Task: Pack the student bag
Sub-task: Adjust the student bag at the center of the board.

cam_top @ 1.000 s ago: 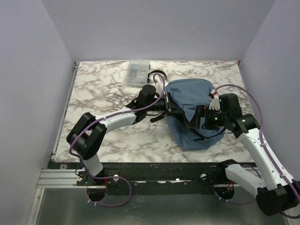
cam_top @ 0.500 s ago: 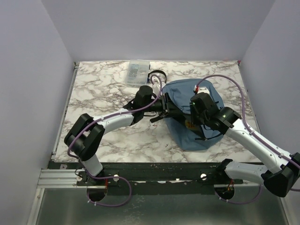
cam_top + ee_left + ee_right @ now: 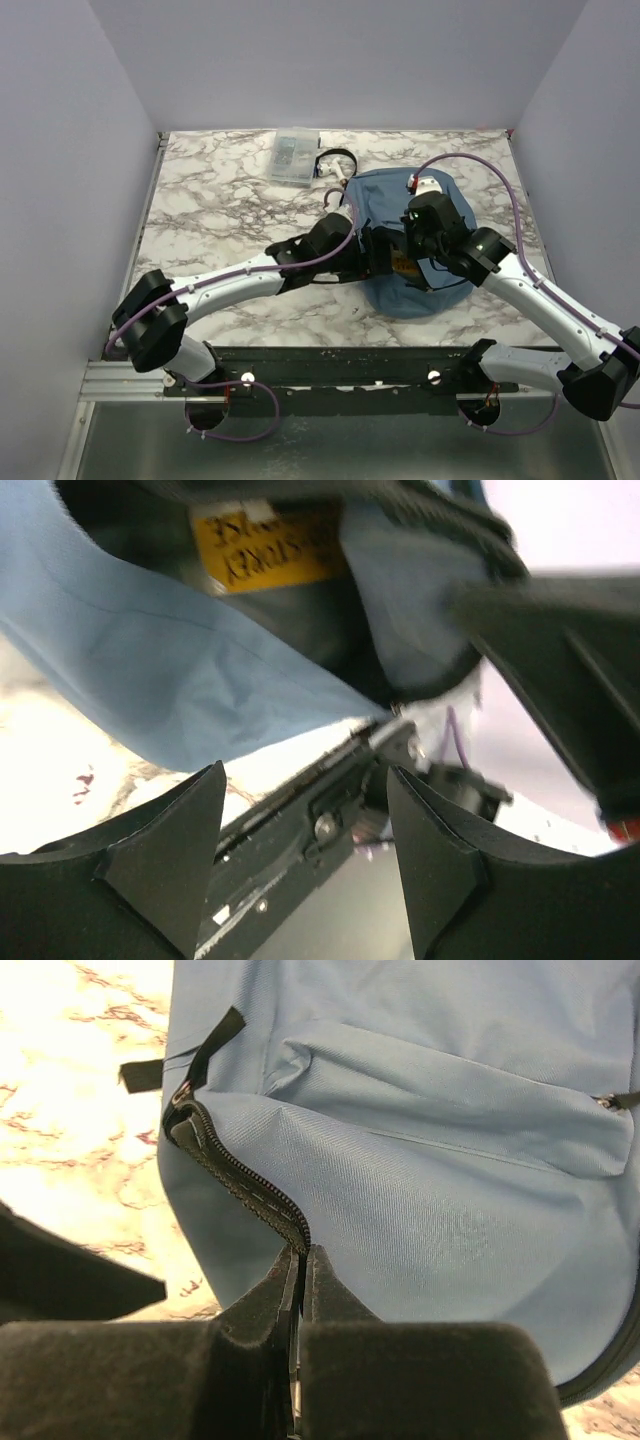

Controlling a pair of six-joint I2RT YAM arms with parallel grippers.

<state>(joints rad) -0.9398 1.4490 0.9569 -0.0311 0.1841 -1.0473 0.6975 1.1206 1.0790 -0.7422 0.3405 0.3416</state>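
The dusty-blue student bag (image 3: 425, 290) lies on the right half of the marble table. In the right wrist view my right gripper (image 3: 302, 1252) is shut on the bag's black zip edge (image 3: 235, 1175), with blue fabric (image 3: 430, 1160) spread beyond it. My left gripper (image 3: 305, 810) is open, with nothing between its fingers, just below the bag's lifted flap (image 3: 150, 670). A yellow label (image 3: 270, 550) shows inside the dark opening. From above, the left gripper (image 3: 385, 258) and the right gripper (image 3: 410, 262) meet at the bag's left side.
A small clear plastic box (image 3: 296, 155) lies at the back of the table, with a black strap loop (image 3: 335, 158) beside it. The black rail (image 3: 330, 360) runs along the table's near edge. Grey walls close in on the left, back and right.
The right gripper has closed onto the bag's zip edge. The left gripper has opened and slid nearer along the bag's left side.
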